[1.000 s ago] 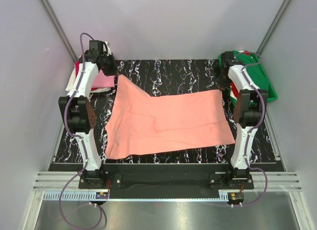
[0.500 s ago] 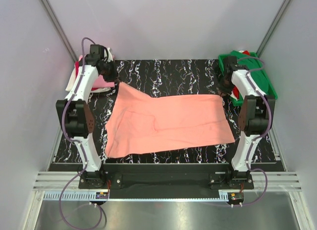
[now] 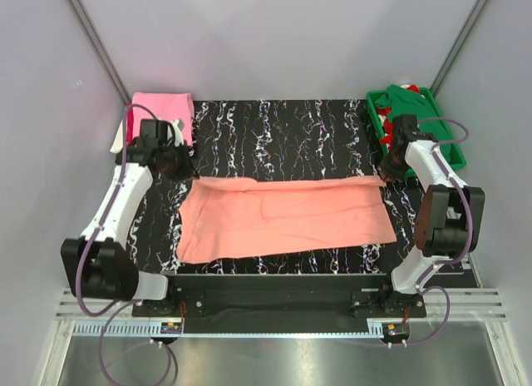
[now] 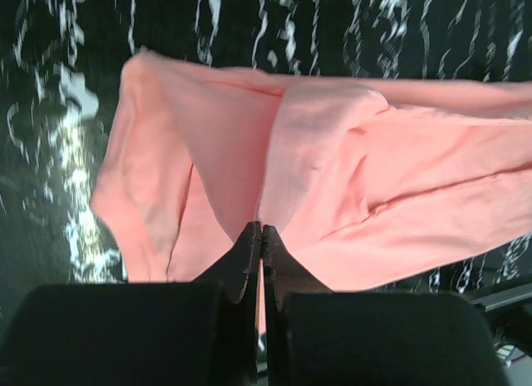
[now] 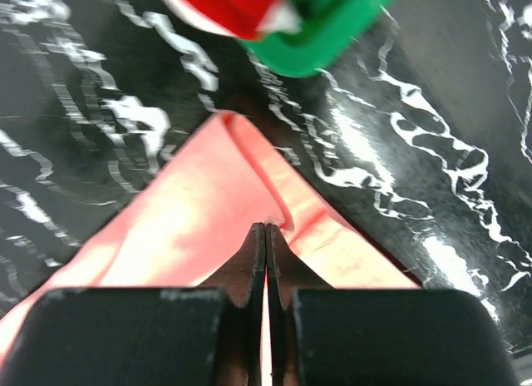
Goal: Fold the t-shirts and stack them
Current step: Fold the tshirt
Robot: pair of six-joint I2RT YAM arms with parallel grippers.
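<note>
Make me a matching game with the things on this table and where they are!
Things:
1. salmon-peach cloth t-shirt
2. bright pink folded cloth t-shirt
3. green plastic tray
4. left pincer

Places or states:
A. far right corner of the table
B. shut on a fold of peach cloth
C. spread across the middle of the table
D. far left corner of the table

Pairs: 1-C, 2-D, 3-A, 4-B

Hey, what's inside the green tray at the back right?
The green tray holds a dark green shirt and a red shirt, with a bit of white cloth showing. The right arm covers part, and whatever lies underneath is hidden.
</note>
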